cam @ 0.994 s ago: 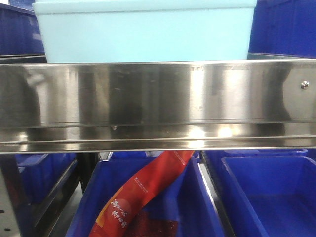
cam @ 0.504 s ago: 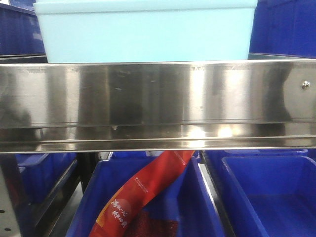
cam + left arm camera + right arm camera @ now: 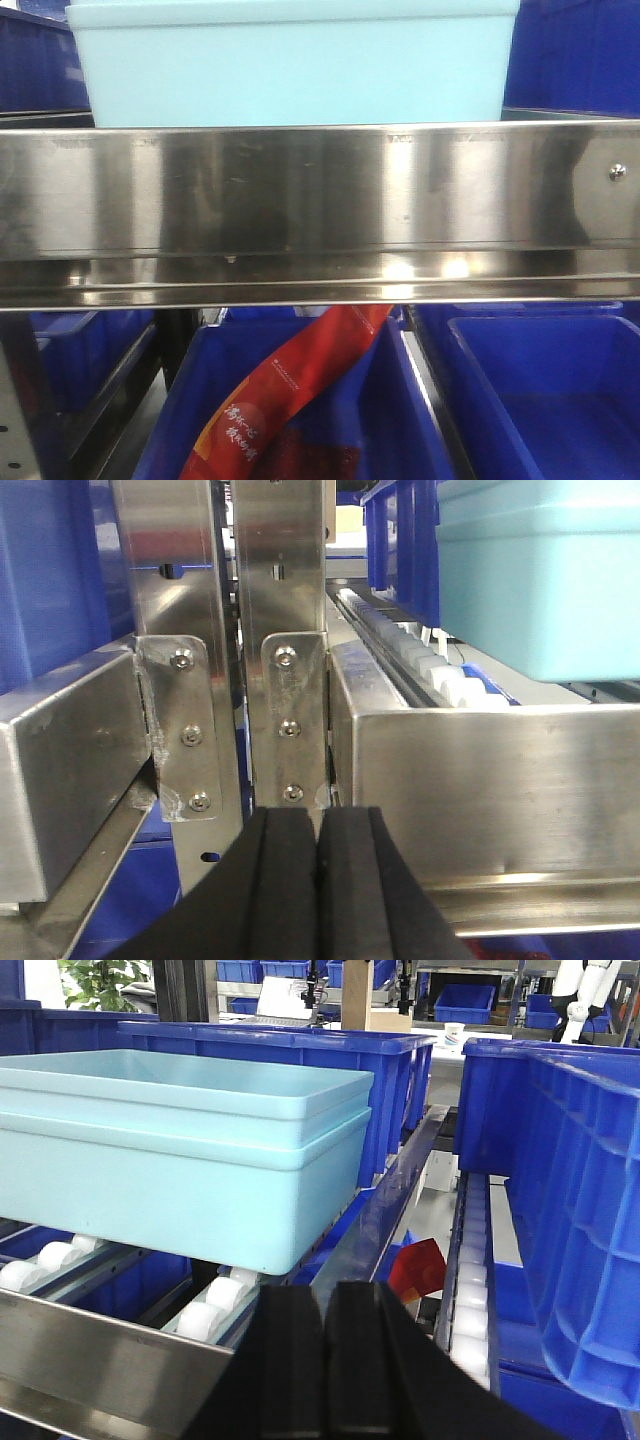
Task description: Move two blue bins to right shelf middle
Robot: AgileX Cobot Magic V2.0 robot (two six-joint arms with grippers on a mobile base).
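Right wrist view: right fingers (image 3: 327, 1360) pressed closed, empty; light-blue bins (image 3: 180, 1150) on shelf rollers (image 3: 205, 1318) just beyond. Left fingers (image 3: 318, 880) closed.

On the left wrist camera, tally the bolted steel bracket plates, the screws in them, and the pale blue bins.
Bracket plates: 2
Screws: 6, three in each plate
Pale blue bins: 1
Total: 9

In the right wrist view, a leafy green plant (image 3: 98, 982) stands at the upper left. Farther back sit a cardboard box (image 3: 372, 995) and more blue crates (image 3: 462, 1002) on distant shelving under bright light.
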